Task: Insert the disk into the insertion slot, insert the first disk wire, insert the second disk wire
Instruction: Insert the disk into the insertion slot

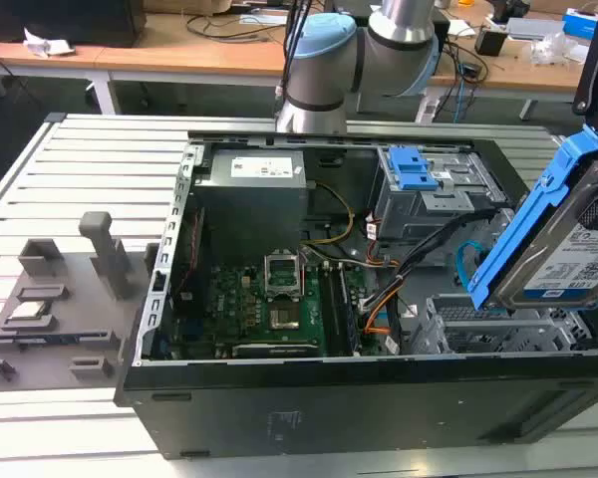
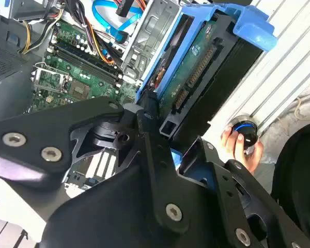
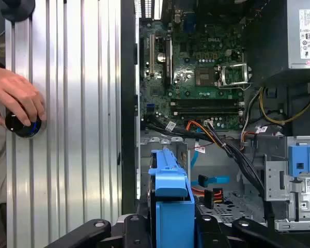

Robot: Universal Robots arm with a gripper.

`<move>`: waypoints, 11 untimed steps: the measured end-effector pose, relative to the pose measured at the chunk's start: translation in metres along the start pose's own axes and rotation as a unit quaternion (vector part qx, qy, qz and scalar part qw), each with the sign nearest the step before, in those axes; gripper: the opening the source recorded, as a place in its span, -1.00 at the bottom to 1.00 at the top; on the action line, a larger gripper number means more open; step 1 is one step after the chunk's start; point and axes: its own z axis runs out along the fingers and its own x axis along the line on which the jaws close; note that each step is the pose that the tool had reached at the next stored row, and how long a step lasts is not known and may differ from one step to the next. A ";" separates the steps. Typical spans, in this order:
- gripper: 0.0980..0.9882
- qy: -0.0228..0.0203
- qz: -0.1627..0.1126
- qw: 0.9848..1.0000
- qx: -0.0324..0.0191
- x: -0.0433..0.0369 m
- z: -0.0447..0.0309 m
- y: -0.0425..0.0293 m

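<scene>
My gripper is shut on the disk, a silver-grey drive with a white label in a bright blue carrier frame. In the exterior view the disk hangs tilted at the open case's right end, just above the insertion slot, a low perforated silver cage. The first disk wire, an orange, red and black bundle, lies loose beside the slot. The second disk wire, a flat light-blue cable, loops between the disk and the taller cage. Both wires also show in the first wrist view, past the carrier.
A taller grey cage with a blue latch stands behind the slot. The motherboard and the power supply fill the rest of the case. A person's hand rests on a black and blue knob on the ribbed table outside.
</scene>
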 end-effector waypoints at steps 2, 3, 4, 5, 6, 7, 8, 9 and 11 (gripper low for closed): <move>-0.41 0.000 0.000 1.000 0.000 0.0000 0.0000 0.0000; -0.41 0.000 0.000 1.000 0.000 -0.0013 0.0001 0.0001; -0.41 0.000 0.000 1.000 0.000 -0.0048 0.0006 0.0001; -0.41 0.000 0.000 1.000 0.000 -0.0073 0.0010 0.0002; -0.41 0.000 0.000 1.000 0.000 -0.0092 0.0013 0.0002; -0.41 0.000 0.000 1.000 0.000 -0.0125 0.0017 0.0002; -0.41 0.000 0.000 1.000 0.000 -0.0159 0.0024 0.0003; -0.41 0.000 0.000 1.000 0.000 -0.0180 0.0029 0.0003; -0.41 0.000 0.000 1.000 0.000 -0.0224 0.0044 0.0003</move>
